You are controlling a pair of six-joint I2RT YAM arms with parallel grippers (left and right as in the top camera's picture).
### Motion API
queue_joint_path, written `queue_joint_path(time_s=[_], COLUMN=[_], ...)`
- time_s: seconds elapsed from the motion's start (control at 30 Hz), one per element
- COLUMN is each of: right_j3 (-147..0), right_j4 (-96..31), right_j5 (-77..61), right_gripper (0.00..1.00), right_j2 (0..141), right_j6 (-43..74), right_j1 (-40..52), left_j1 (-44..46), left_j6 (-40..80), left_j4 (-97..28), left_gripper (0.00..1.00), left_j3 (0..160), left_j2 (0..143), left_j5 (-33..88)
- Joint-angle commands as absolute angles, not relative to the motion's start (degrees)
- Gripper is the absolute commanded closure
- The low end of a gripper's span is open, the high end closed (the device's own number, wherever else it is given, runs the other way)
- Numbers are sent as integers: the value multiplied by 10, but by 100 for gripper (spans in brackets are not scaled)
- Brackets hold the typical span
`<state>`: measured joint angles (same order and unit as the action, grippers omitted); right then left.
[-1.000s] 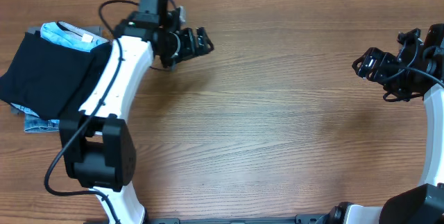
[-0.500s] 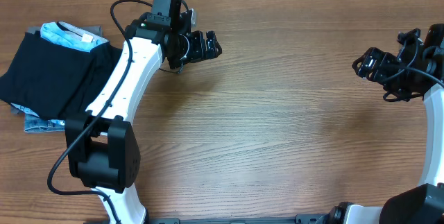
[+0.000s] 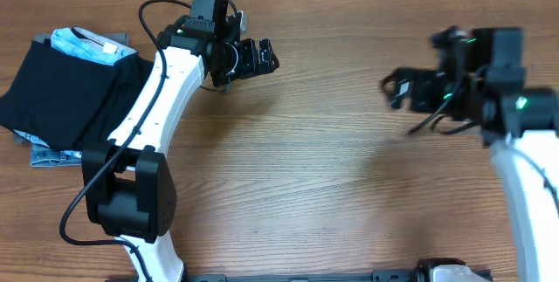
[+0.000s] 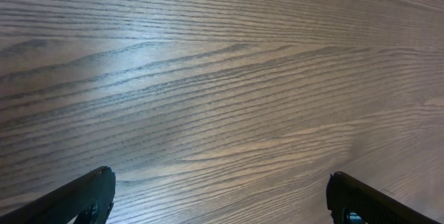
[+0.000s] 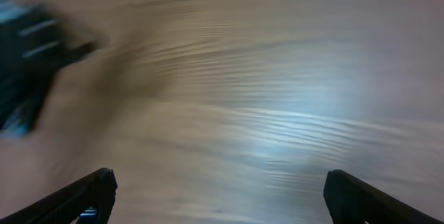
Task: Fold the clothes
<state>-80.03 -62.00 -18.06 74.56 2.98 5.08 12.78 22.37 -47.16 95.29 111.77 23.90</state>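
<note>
Shirt: the large plain black short-sleeved T-shirt (image 3: 61, 99) lies folded at 9 o'clock on the table, exactly where it was, topping a small pile.
Pile: a light blue folded garment (image 3: 83, 44) peeks out at the shirt's 12 o'clock edge, and a grey-blue denim-like piece (image 3: 44, 155) shows beneath at 6 o'clock.
Left arm: the left gripper (image 3: 265, 57) hovers at 11 o'clock, clear of the shirt, unmoved this last half second. Its fingers (image 4: 76, 200) are spread wide with nothing between them.
Right arm: big change here. The right gripper (image 3: 391, 90) has swung in from the 3 o'clock edge towards centre, motion-blurred. Its fingers (image 5: 80, 195) are apart and empty.
Table: brown wood-grain tabletop (image 3: 306, 186).
</note>
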Motion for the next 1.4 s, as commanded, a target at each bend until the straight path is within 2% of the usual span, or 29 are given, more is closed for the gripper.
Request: queue_joint_path(time_s=[0.0, 0.13, 0.27, 0.47, 0.83, 1.13, 1.37], right_j3=[-805, -805, -787, -735, -615, -403, -243], right_j4=[-619, -617, -616, -616, -595, -416, -185], right_j5=[-184, -114, -122, -120, -150, -151, -151], right_gripper=[0, 0, 0, 0, 0, 0, 0], right_j2=[659, 559, 443, 266, 85, 2, 3], right_j6=[31, 0, 0, 0, 0, 0, 0], right_j1=[158, 229, 232, 199, 115, 79, 76], left_j1=[129, 129, 129, 129, 129, 129, 129], left_j6=[223, 223, 223, 223, 223, 223, 223], left_j4=[-473, -473, -473, -473, -473, -473, -473], left_gripper=[0, 0, 0, 0, 0, 0, 0], left_j3=[968, 968, 968, 968, 968, 968, 968], left_j2=[1097, 1097, 1097, 1097, 1097, 1097, 1097], left_j5=[234, 234, 234, 234, 234, 234, 234])
